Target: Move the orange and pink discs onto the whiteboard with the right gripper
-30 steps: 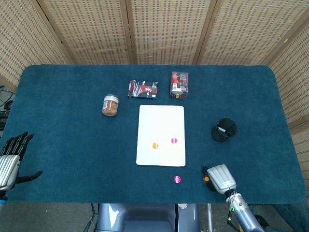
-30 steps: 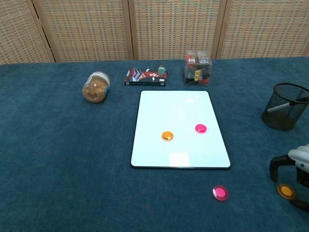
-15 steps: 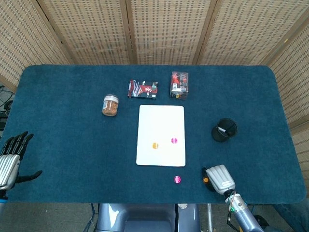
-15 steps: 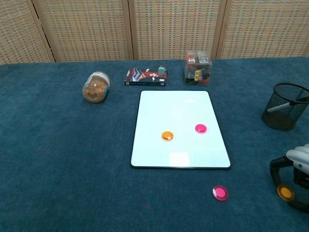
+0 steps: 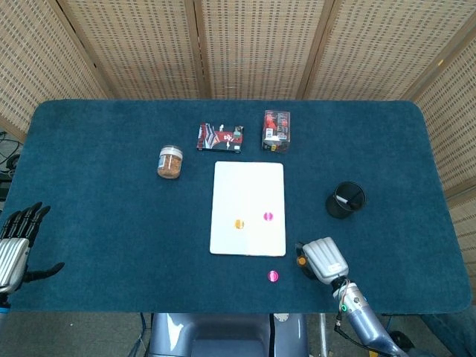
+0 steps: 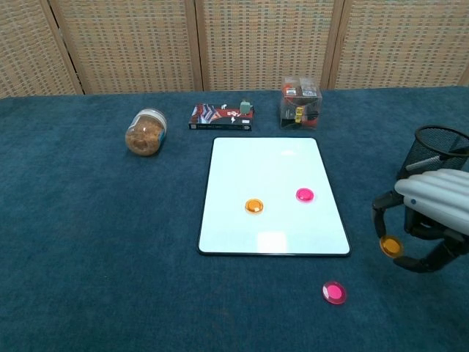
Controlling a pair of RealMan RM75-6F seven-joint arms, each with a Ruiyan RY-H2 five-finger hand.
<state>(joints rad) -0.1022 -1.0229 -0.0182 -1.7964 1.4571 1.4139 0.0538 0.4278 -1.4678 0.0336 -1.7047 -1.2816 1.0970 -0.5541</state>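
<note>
where pinched, orange disc [image 6: 390, 246] chest-visible

Two discs [image 6: 253, 206] on whiteboard [image 6: 272, 163], jar [image 6: 145, 132] left, mesh cup [image 6: 437, 160] right

Right hand [image 6: 425, 220] pinches something small above the table; left hand [image 5: 15, 249] hovers spread.

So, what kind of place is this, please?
Probably a lab or test room, not a home: a table covered in blue cloth, woven folding screens behind it, and sample items like a whiteboard.
</note>
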